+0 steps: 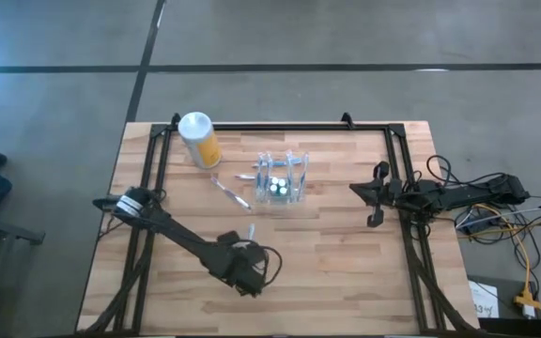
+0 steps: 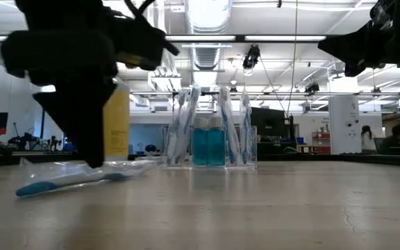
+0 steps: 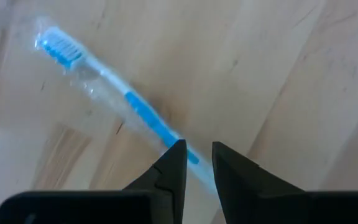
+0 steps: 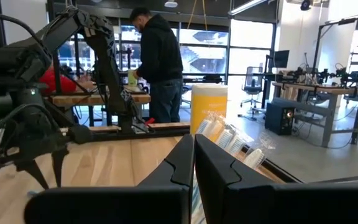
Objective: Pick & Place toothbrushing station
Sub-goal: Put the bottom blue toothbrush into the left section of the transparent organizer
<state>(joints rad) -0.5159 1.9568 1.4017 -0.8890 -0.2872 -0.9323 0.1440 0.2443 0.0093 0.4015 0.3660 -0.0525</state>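
Note:
The toothbrushing station (image 1: 280, 178) is a clear plastic holder with wrapped toothbrushes and blue liquid, standing on its base on the table's far middle; it also shows in the low view (image 2: 210, 135). A blue and white toothbrush in a clear wrapper (image 3: 104, 87) lies on the table near the front. My left gripper (image 3: 197, 154) points down over its handle end, nearly shut around it. My right gripper (image 1: 353, 188) is shut and empty, held above the table to the right of the station. My left gripper has its two fingers on either side of the toothbrush's blue handle (image 3: 190, 157), near the free end. The fingers come from above, pointing down, and lie slantwise across the handle. The toothbrush lies flat on the table, its brush head (image 3: 58, 46) away from the fingers.
A yellow canister with a white lid (image 1: 198, 139) stands left of the station at the far edge. Another wrapped toothbrush (image 1: 230, 194) lies on the table just left of the station. A person (image 4: 160, 62) stands in the room beyond the table.

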